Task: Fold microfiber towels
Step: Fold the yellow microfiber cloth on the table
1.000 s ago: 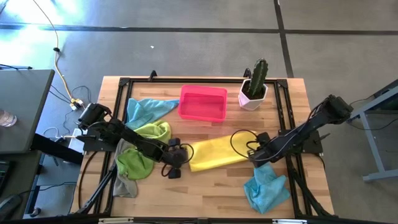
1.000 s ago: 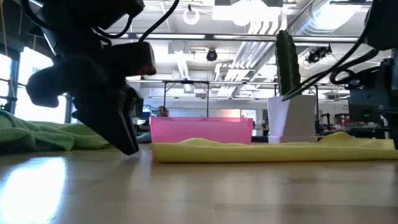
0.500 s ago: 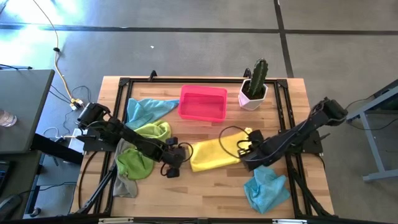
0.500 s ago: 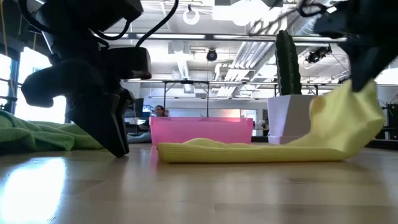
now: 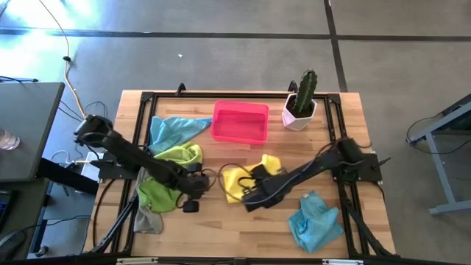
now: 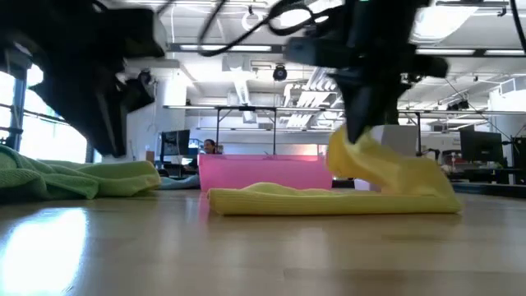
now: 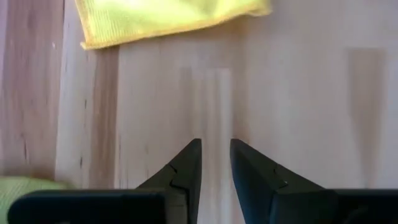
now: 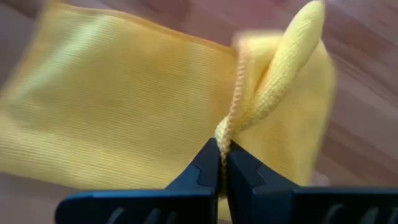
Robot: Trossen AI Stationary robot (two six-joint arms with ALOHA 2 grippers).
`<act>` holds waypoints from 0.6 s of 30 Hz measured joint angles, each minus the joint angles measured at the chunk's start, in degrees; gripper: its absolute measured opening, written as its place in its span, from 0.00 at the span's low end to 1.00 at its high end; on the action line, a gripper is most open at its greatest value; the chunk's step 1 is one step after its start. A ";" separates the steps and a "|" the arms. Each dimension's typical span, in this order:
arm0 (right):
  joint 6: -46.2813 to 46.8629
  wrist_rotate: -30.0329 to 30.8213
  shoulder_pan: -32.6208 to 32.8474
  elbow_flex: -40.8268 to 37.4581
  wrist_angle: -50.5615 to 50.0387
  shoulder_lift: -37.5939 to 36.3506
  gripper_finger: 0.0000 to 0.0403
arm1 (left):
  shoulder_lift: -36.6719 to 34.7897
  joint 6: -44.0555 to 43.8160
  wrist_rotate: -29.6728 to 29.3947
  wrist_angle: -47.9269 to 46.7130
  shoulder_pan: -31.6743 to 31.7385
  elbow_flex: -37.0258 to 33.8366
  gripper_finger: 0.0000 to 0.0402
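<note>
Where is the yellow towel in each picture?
High view: the yellow towel lies mid-table, in front of the pink tray, partly under the right hand.
Low view: it lies across the middle, one end lifted, in front of the pink tray.
Left wrist view: only its edge shows, beyond the left hand.
Right wrist view: it fills the picture, pinched by the right hand.
Shared landmark: the pink tray.

Setting: open-plan robotics lab or workshop hall. Evidence: polished concrete floor (image 5: 221, 66) with dark seams, exposed ceiling ducts (image 6: 345, 37) and strip lighting, rows of desks with monitors (image 6: 481, 148) in the background. Also a black-framed wooden table (image 5: 250, 221) and loose cables (image 5: 70, 81) beside it.
</note>
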 joint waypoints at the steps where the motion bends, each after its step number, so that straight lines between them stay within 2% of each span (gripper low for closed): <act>1: -0.77 0.04 -0.14 2.01 0.12 1.73 0.00 | -0.94 -0.12 -0.01 0.22 -0.59 0.08 0.19; 6: -6.58 1.00 -0.62 11.73 1.46 8.85 0.00 | -6.18 -0.27 -0.25 -1.65 -3.83 0.15 0.19; 11: -12.26 1.50 -1.13 20.39 0.74 12.96 0.00 | -10.63 -0.37 -0.60 -4.05 -6.36 0.07 0.19; 18: -15.69 4.17 -1.35 24.95 3.92 13.93 0.00 | -14.03 -3.23 -1.07 -4.61 -9.44 0.19 0.19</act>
